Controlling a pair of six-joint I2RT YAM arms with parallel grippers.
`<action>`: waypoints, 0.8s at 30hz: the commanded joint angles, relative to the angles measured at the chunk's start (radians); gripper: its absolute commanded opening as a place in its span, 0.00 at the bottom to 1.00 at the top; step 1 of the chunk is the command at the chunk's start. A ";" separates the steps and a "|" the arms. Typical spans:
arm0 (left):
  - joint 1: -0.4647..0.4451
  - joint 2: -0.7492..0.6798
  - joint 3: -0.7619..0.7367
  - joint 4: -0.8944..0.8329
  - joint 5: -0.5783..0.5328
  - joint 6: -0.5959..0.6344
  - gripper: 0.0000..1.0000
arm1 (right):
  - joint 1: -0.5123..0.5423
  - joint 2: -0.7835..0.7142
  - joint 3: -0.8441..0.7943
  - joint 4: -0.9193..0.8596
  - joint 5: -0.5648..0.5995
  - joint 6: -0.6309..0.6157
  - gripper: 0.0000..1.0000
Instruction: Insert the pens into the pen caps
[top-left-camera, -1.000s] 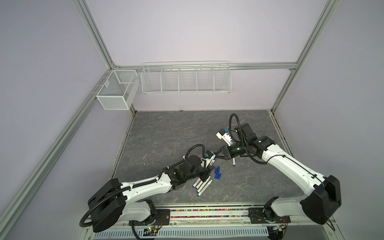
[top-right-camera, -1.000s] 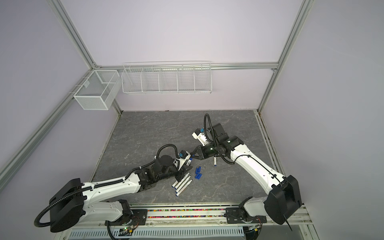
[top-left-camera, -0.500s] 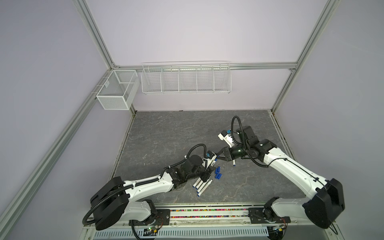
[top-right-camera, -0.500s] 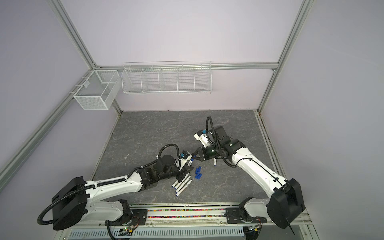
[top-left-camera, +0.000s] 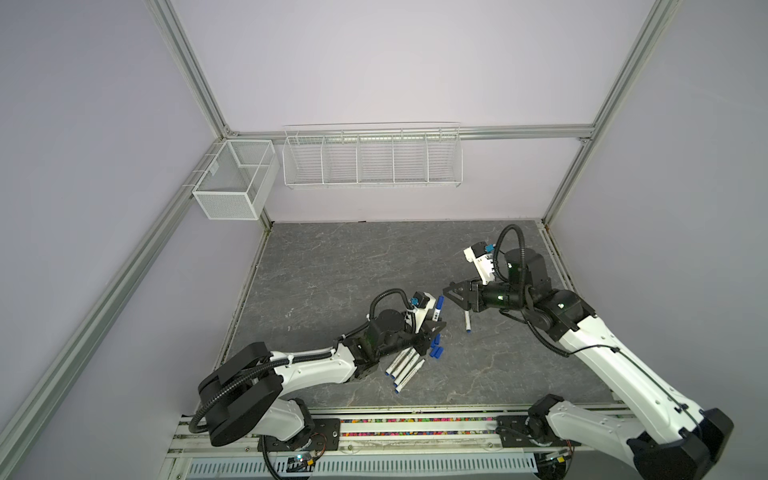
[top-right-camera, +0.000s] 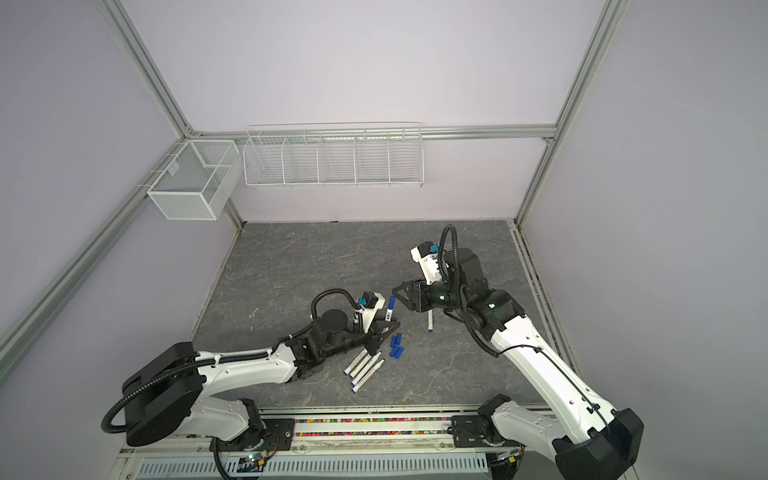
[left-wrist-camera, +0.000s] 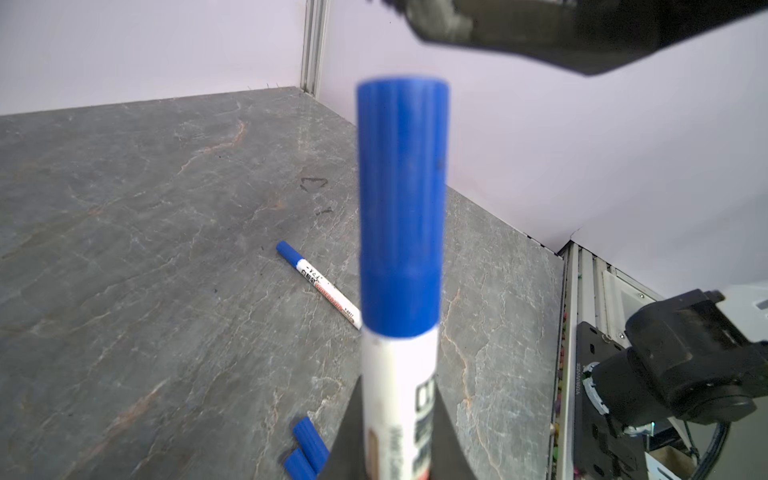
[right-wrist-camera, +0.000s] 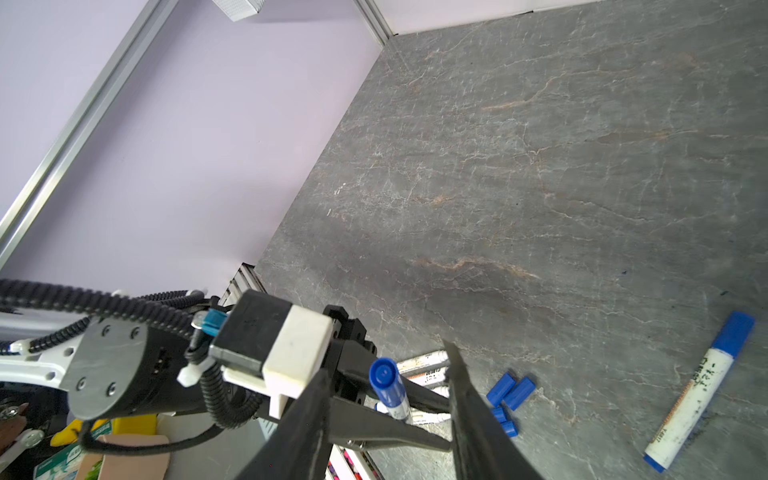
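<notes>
The left gripper (top-left-camera: 434, 334) grips a white pen (left-wrist-camera: 398, 374) wearing its blue cap (left-wrist-camera: 401, 199). The capped end sticks out beyond the jaws. The right gripper (right-wrist-camera: 388, 361) is parted and empty.

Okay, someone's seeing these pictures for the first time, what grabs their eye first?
At centre, the left gripper grips a pen topped with a bright blue cap, and the right gripper hangs open just beyond that cap. Beside the left gripper lie loose blue caps and uncapped pens; one more capped pen lies near the right gripper.

Illegible print on each pen (left-wrist-camera: 328, 293)
</notes>
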 joint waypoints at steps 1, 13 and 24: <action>-0.006 0.007 -0.001 0.104 -0.009 -0.044 0.00 | -0.002 0.027 0.020 0.011 -0.007 0.005 0.46; -0.006 0.020 0.025 0.139 -0.014 -0.054 0.00 | 0.052 0.032 -0.056 0.040 -0.039 0.017 0.42; -0.006 0.024 0.058 0.138 -0.009 -0.055 0.00 | 0.073 0.046 -0.083 0.049 -0.027 -0.001 0.32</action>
